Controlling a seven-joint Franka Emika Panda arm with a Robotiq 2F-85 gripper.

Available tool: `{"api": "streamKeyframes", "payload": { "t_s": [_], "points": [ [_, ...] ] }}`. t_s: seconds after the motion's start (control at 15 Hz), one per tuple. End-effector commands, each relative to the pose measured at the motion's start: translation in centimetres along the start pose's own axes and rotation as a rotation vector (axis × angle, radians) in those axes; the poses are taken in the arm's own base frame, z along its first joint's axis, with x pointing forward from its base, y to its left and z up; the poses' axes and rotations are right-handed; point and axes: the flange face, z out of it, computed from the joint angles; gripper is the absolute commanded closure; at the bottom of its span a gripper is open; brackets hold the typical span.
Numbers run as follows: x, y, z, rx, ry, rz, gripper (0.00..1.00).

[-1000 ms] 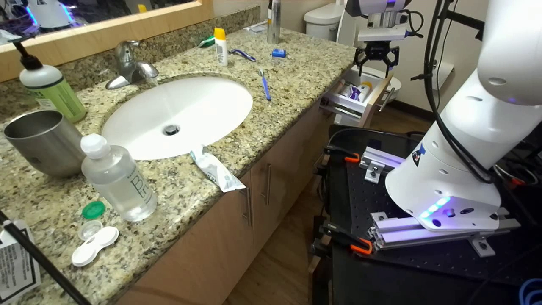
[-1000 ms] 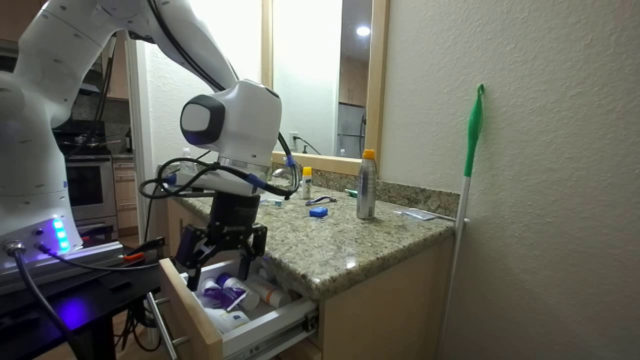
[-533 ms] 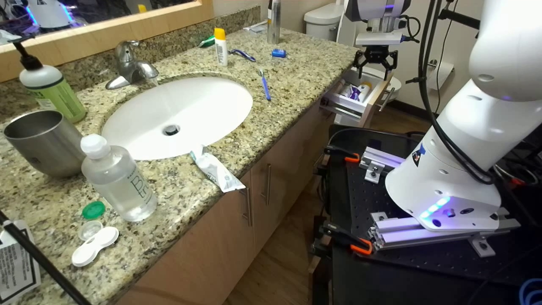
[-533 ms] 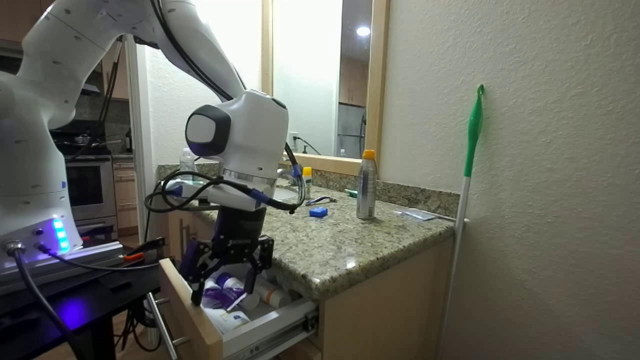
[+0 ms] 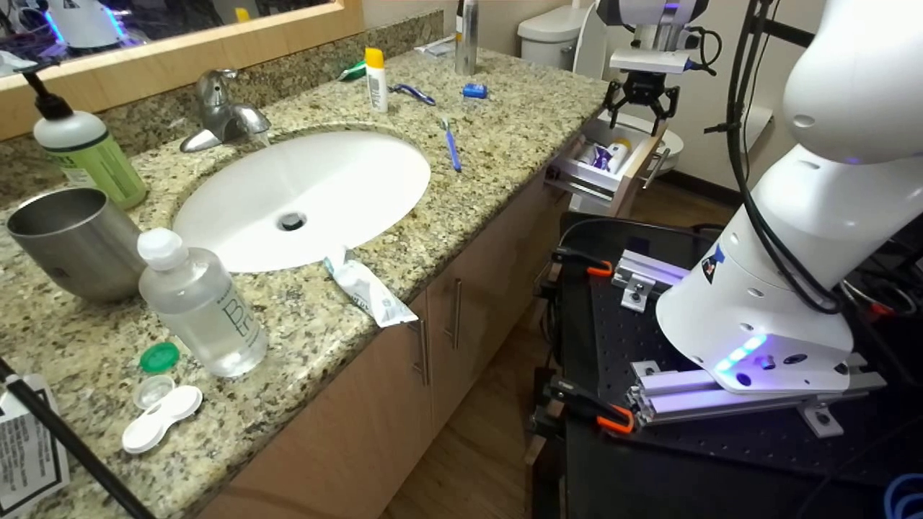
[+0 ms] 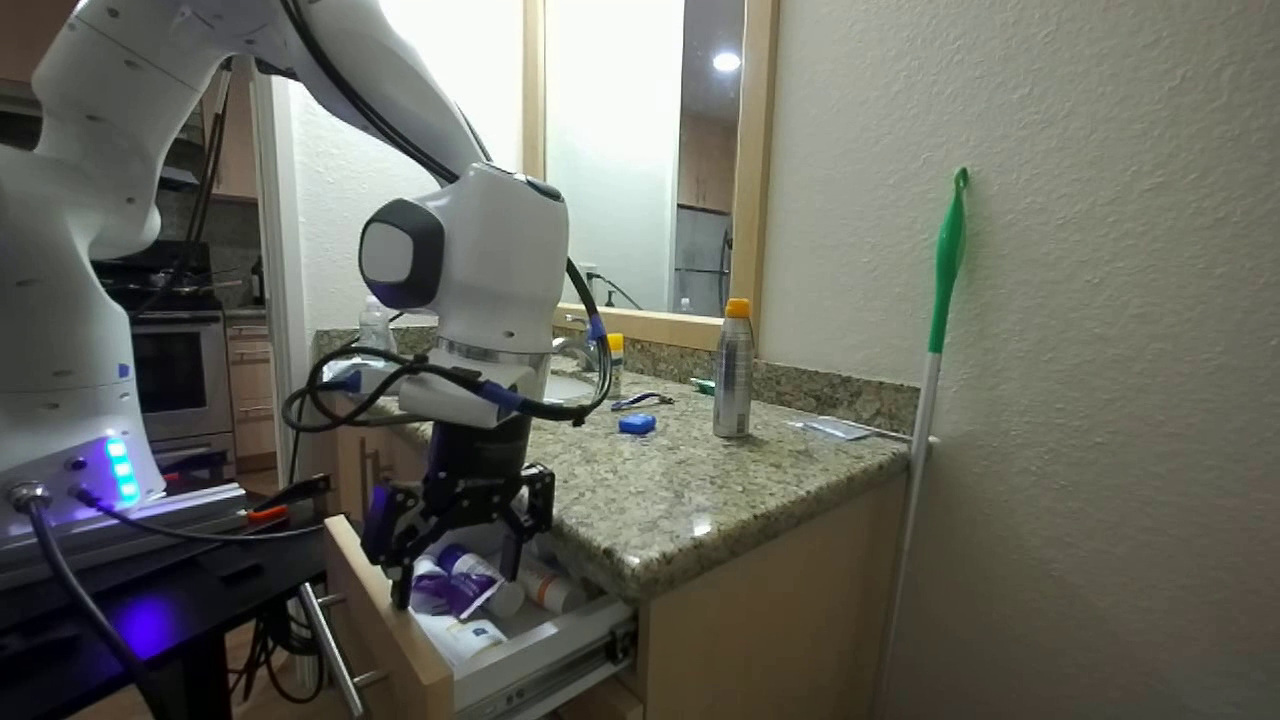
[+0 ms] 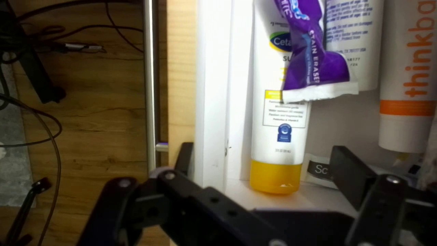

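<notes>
My gripper (image 7: 263,153) stands open above the pulled-out drawer (image 6: 395,625), nothing between its fingers. In the wrist view one finger (image 7: 184,155) lies over the wooden top edge of the drawer front; whether it touches is unclear. The other finger (image 7: 351,174) is over the drawer's inside. Between them in that view lies a white tube with a yellow cap (image 7: 275,177). A purple packet (image 7: 309,65) rests across the tube. Beside these is a white bottle with an orange band (image 7: 406,107). In an exterior view the gripper (image 5: 634,127) hangs over the drawer.
The granite counter (image 6: 640,500) edges the drawer closely. On it stand a spray can (image 6: 733,385) and a blue box (image 6: 637,424). Farther along are a toothbrush (image 5: 451,144), a sink (image 5: 360,187) and a clear bottle (image 5: 205,310). A bar handle (image 6: 330,650) juts from the drawer front.
The gripper has come down toward the drawer and shifted slightly toward the cabinet, still open. The drawer has slid a little inward, its contents moving along with it.
</notes>
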Motion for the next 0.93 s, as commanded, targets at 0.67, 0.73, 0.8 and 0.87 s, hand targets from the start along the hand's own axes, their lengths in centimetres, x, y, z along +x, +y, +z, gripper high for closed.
{"api": "streamKeyframes", "payload": {
  "t_s": [0.67,0.73,0.8,0.87],
  "points": [
    [-0.8,-2.0,1.7,-0.154,-0.265,-0.164,0.00],
    [-0.5,-2.2,1.5,-0.153,-0.226,-0.161,0.00],
    [-0.2,-2.3,1.4,-0.152,-0.195,-0.153,0.00],
    [0.1,-2.2,1.0,-0.142,-0.175,-0.146,0.00]
  ]
}}
